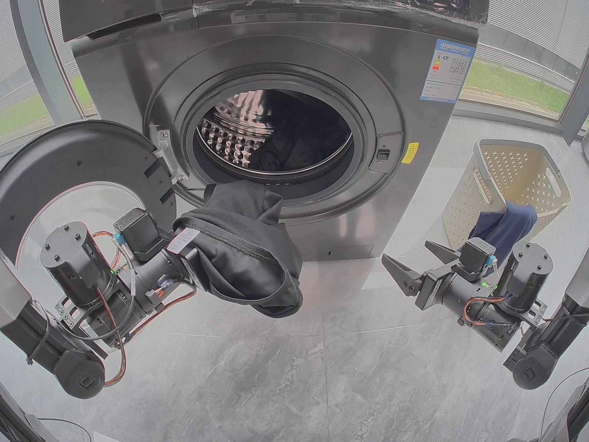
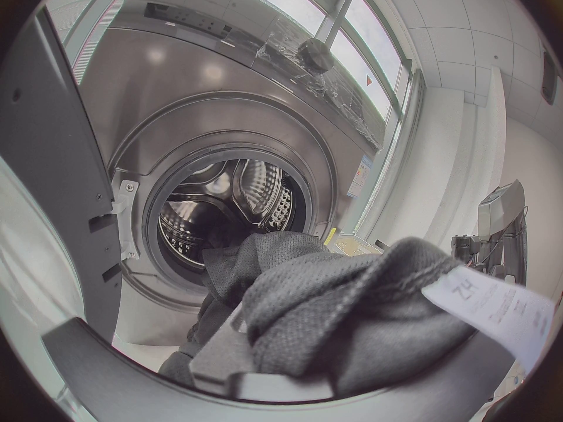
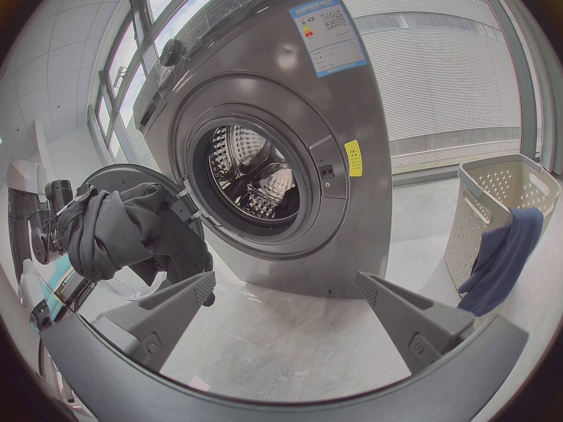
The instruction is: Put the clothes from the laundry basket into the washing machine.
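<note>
Washing machine (image 1: 392, 81): front-loading, grey. Its round door (image 1: 80, 167) is swung fully open to the robot's left. The drum (image 1: 239, 136) is exposed and dark clothing (image 1: 307, 133) already lies inside it.

Left gripper (image 1: 187, 264): clamped on a black garment (image 1: 245, 247). The cloth is bunched over the fingers and hangs down in folds, with a white label (image 1: 183, 239) showing at the wrist side. The garment is in the air in front of the machine, between the open door and the opening (outside the drum, clear of the floor).

Right gripper (image 1: 420, 262): fingers spread wide, nothing between them, held low over the grey tiled floor (image 1: 319, 363) to the right of the machine.

Laundry basket (image 1: 521, 148): pale, perforated, standing on the floor to the right of the machine. A blue garment (image 1: 506, 228) is draped over its near rim and hangs down the outside.
</note>
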Controlling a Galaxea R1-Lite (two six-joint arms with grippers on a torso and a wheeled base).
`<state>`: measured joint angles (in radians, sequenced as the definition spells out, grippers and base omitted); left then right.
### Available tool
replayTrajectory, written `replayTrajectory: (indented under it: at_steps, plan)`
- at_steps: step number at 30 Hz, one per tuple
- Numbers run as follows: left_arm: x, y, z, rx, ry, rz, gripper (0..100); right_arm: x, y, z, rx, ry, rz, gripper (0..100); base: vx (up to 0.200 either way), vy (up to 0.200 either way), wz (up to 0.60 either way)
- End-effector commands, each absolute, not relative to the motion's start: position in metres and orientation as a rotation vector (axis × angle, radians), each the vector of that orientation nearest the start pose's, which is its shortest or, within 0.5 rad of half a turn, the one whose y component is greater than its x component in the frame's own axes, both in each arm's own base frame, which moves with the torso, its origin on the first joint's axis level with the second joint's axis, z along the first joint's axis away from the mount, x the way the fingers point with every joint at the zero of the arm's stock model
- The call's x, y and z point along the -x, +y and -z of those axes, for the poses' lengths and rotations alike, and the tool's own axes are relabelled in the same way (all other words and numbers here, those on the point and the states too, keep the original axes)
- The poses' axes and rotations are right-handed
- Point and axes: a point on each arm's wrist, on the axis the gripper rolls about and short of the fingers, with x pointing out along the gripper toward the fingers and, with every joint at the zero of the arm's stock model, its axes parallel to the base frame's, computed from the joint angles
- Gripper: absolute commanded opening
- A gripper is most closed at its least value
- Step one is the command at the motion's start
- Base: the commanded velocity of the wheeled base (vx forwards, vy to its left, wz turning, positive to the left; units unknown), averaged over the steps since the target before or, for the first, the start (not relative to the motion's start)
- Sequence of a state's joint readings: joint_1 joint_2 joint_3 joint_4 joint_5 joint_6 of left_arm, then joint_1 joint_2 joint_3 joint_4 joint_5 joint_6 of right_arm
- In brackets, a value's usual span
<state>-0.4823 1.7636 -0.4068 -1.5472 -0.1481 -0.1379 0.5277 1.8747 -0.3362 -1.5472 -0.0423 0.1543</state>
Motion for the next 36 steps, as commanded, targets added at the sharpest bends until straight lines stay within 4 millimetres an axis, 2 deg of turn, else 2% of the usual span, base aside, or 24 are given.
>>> replayTrajectory:
  at_steps: [1,36]
  plan:
    - [-0.2375,-0.1279,-0.1573,0.164,-0.141,0.641,0,-0.237,0.1375,-0.1134,-0.153,0.035,-0.486,100,0.2,0.0,0.0]
    - [-0.2376,-0.1313,-0.1529,0.146,-0.129,0.651,0,-0.2373,0.1372,-0.1129,-0.158,0.038,-0.484,100,0.011,0.0,0.0]
